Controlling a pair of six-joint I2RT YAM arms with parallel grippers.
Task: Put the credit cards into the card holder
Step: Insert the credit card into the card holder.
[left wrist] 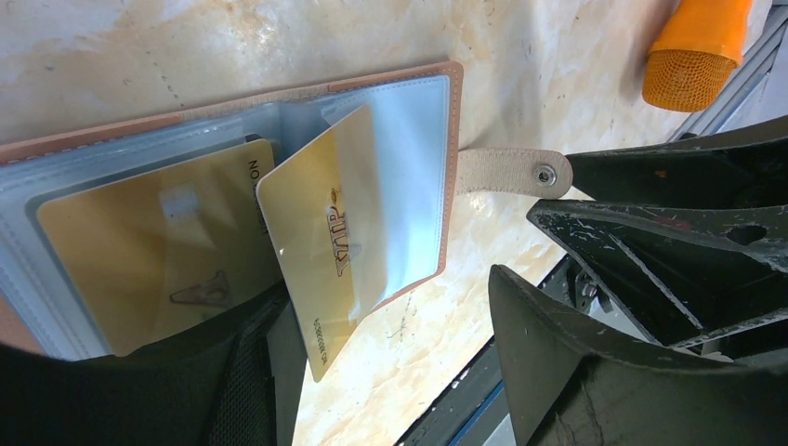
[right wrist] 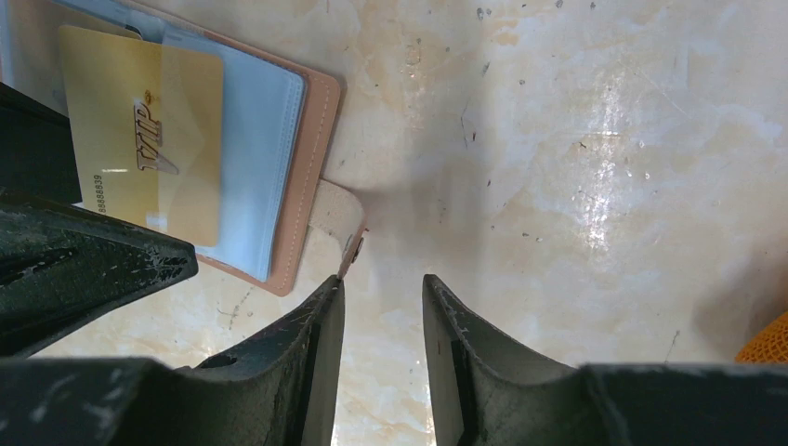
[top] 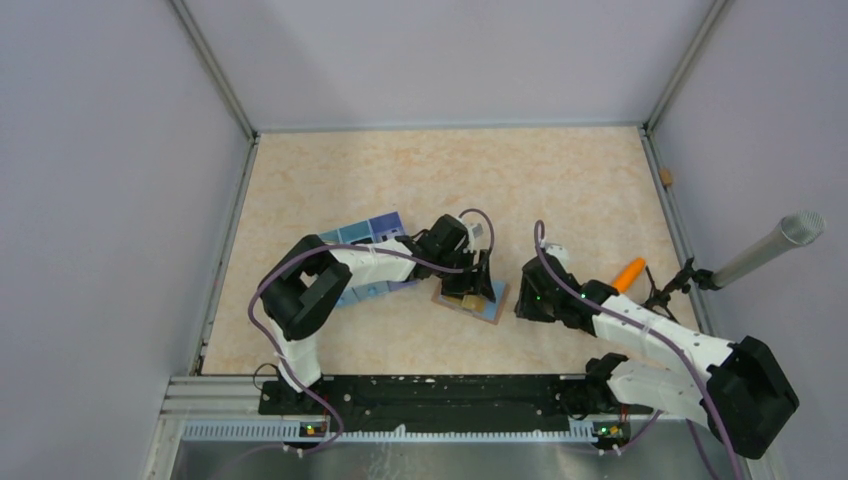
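Left fingers [left wrist: 604, 372] and right fingers [right wrist: 483, 372], spread, hover at the card holder [left wrist: 437, 121] between blue box [top: 365, 232] and orange carrot [left wrist: 697, 46].

Count:
- 2 gold rectangular plastic cards: sleeved card [left wrist: 149, 242], tilted card [left wrist: 325, 246]
- 1 brown leather-like folding card holder [left wrist: 453, 139]
- 1 orange carrot-shaped object [top: 629, 273]
- 1 blue divided box [top: 365, 232]
- 1 grey metal cylinder [top: 765, 250]
- 2 black two-finger hands: left hand [left wrist: 386, 297], right hand [right wrist: 381, 283]
- 1 beige marbled tabletop [top: 450, 180]
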